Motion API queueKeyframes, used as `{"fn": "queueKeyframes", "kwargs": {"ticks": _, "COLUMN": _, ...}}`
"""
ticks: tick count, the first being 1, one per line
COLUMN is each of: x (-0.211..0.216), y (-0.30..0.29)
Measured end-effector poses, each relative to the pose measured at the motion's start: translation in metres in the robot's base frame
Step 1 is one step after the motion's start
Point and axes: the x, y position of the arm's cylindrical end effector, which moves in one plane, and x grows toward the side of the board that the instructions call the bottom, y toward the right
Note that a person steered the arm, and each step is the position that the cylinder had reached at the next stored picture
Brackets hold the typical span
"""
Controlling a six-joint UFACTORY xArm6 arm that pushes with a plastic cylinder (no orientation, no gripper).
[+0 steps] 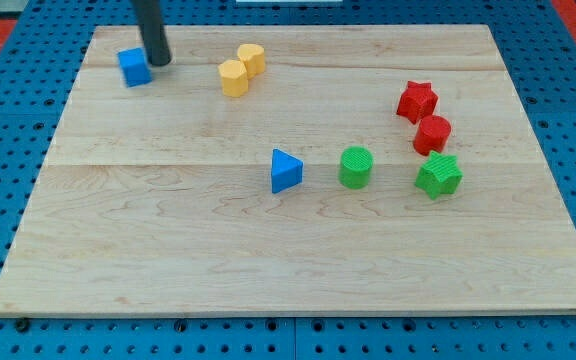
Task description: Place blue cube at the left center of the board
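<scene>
We have the blue cube [135, 68] near the board's [268, 270] top left corner, and my tip [160, 62] stands just beside it on the view's right, touching or nearly so (we cannot tell which). There are no jaws to speak of here: the arm ends in a plain rod, so nothing is spread or pinching. To do this step well, we judge the tip should come round to the cube's upper side and push it down the view along the left edge, keeping the push through the cube's middle so it does not spin off. The path down the left side holds no blocks. The two yellow blocks [241, 69] sit touching each other to the right, the blue triangle [286, 171], green cylinder [356, 167], green star [438, 175], red star [417, 101] and red cylinder [432, 134] well apart, none in the way.
</scene>
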Motion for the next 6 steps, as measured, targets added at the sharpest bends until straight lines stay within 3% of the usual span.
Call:
{"fn": "queueKeyframes", "kwargs": {"ticks": 2, "x": -0.043, "y": -0.024}}
{"fn": "queueKeyframes", "kwargs": {"ticks": 4, "x": 0.049, "y": -0.011}}
{"fn": "queueKeyframes", "kwargs": {"ticks": 6, "x": 0.036, "y": 0.028}}
